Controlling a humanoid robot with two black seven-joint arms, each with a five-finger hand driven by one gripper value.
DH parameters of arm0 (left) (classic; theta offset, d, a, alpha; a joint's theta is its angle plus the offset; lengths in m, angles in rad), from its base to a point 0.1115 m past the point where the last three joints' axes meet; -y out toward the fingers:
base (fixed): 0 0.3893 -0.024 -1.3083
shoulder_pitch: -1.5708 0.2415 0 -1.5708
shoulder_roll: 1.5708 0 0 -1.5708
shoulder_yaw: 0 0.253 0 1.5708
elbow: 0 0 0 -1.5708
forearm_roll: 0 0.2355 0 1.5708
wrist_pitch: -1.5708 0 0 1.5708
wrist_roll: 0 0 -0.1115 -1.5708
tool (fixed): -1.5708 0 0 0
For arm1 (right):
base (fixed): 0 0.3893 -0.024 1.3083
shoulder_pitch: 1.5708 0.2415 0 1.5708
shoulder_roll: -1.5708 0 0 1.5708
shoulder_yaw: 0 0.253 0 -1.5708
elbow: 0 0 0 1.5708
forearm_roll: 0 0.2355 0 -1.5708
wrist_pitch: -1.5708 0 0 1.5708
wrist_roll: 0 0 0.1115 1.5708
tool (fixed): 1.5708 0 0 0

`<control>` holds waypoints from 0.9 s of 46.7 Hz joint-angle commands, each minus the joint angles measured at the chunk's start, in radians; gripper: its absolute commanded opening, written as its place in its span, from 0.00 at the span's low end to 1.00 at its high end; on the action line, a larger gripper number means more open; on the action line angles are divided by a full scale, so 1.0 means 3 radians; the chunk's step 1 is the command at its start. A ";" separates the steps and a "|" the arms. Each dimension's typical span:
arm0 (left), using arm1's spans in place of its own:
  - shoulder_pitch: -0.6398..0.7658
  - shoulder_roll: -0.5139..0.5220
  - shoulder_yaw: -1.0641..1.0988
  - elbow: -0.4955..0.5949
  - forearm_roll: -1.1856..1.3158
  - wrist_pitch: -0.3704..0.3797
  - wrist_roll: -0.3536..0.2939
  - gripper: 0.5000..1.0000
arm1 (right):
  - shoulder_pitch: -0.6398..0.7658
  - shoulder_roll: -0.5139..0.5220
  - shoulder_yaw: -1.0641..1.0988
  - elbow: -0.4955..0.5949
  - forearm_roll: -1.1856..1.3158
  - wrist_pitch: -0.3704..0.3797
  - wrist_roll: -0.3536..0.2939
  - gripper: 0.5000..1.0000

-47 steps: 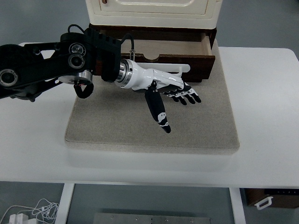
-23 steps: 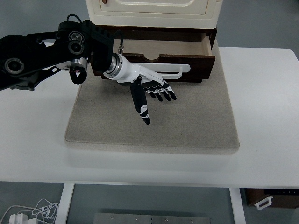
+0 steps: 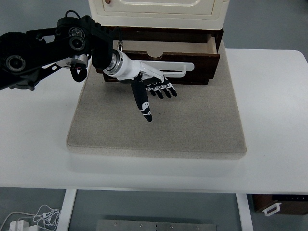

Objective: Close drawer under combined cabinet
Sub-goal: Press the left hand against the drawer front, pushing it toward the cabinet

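Top view, from near to far: the white table [image 3: 274, 159] carries a grey mat [image 3: 192, 130]; over the far part of the mat is the left hand [image 3: 151, 89], its arm coming in from the left edge; the right arm is not in view. The hand is released and grasps nothing; its fingers [image 3: 166, 90] are stretched out toward the right, and the thumb [image 3: 143, 103] points down toward the near side. Just behind the hand is the drawer [image 3: 202, 72]; it is still pulled out from under the cabinet [image 3: 156, 12], and its interior [image 3: 166, 48] looks empty as far as I can see. The long axis of the drawer front goes from left to right, and the hand lies along it, at the left and middle part of the front; whether the back of the hand already touches the front or the white handle [image 3: 180, 70], I cannot tell. In my judgement the coming move is a push straight away from the robot; because the hand is left of centre, the drawer could go in a little crooked.
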 commanded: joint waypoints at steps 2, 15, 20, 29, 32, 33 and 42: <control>-0.0006 -0.0042 -0.0014 0.0088 0.0009 0.0000 0.0000 1.00 | 0.0001 0.0000 0.0000 0.0000 0.0000 0.0000 0.0000 0.90; -0.0026 -0.0073 -0.0039 0.0216 0.0014 0.0011 -0.0005 1.00 | 0.0001 0.0000 0.0000 0.0000 0.0000 0.0000 0.0000 0.90; -0.0026 -0.0088 -0.0049 0.0282 0.0014 0.0016 -0.0011 1.00 | 0.0001 0.0000 0.0000 0.0000 0.0000 0.0000 0.0000 0.90; -0.0026 -0.0124 -0.0055 0.0400 0.0014 0.0021 -0.0016 1.00 | 0.0001 0.0000 0.0000 0.0000 0.0000 0.0000 0.0000 0.90; -0.0031 -0.0139 -0.0060 0.0436 0.0014 0.0021 -0.0016 1.00 | 0.0001 0.0000 0.0000 0.0000 0.0000 0.0000 0.0000 0.90; -0.0036 -0.0149 -0.0060 0.0451 0.0014 0.0021 -0.0016 1.00 | 0.0001 0.0000 0.0000 0.0000 0.0000 0.0000 0.0000 0.90; -0.0047 -0.0149 -0.0060 0.0528 0.0009 0.0031 -0.0021 1.00 | 0.0001 0.0000 0.0000 0.0000 0.0000 0.0000 0.0000 0.90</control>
